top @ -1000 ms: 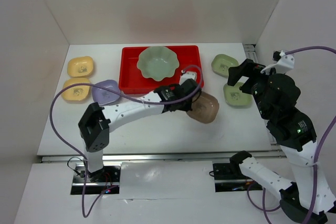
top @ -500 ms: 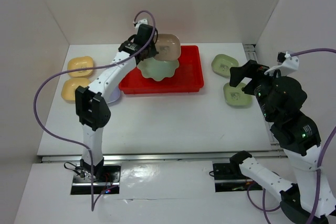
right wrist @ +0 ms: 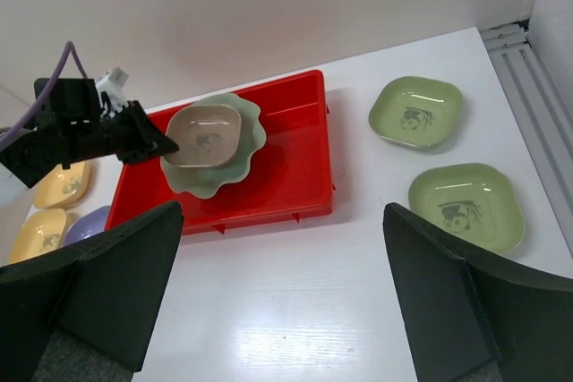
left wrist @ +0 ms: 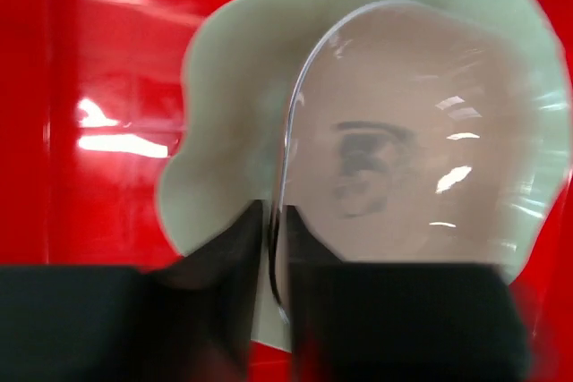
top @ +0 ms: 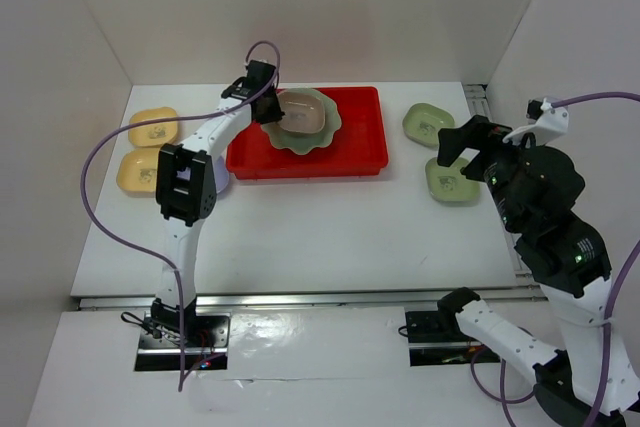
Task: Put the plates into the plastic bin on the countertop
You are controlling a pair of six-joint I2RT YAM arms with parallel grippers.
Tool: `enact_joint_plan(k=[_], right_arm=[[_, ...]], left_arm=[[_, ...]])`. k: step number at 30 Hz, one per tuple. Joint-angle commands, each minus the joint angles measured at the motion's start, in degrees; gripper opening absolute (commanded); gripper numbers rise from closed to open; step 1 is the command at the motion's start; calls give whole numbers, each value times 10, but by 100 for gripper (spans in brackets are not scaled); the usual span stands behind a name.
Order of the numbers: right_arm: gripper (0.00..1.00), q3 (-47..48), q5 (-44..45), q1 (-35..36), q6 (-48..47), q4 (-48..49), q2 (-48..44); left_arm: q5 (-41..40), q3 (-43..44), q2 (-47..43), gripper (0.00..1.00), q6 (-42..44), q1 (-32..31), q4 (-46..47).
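Fig. | left pincer (left wrist: 277, 221) astride the rim of the tan plate (left wrist: 394, 149); pinching or freed, I cannot tell | tan plate nested in scalloped green dish (left wrist: 233, 105) inside red bin (top: 360, 142), stacked to save room | right pincer (right wrist: 282, 212) spread wide, empty, right of the bin; I judge it staged for the olive plates (right wrist: 416, 112)

You can see the plastic bin (left wrist: 98, 131) is shiny red plastic, with bright light spots on its smooth floor. The tan dish (left wrist: 403, 158) is glossy too. The pale green dish (left wrist: 224, 105) looks smooth but duller. The countertop (right wrist: 358, 337) is smooth and white with a soft shine. Your right gripper (right wrist: 283, 212) has dull black fingers (right wrist: 98, 284).
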Motion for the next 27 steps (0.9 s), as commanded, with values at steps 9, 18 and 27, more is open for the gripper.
enact_joint_plan(k=[9,18,27], right_arm=[[99,-12,-9,-1,-5,16,4],[100,-132,-18,-1,6,106,95],[100,-132,-231,-276,14,266,305]], left_arm=[[16,-26,-76,85,9,-26,53],[-54,-86,-245,100,-13,-61,-23],[-84,-268,-462,100,-79,-158,-76]])
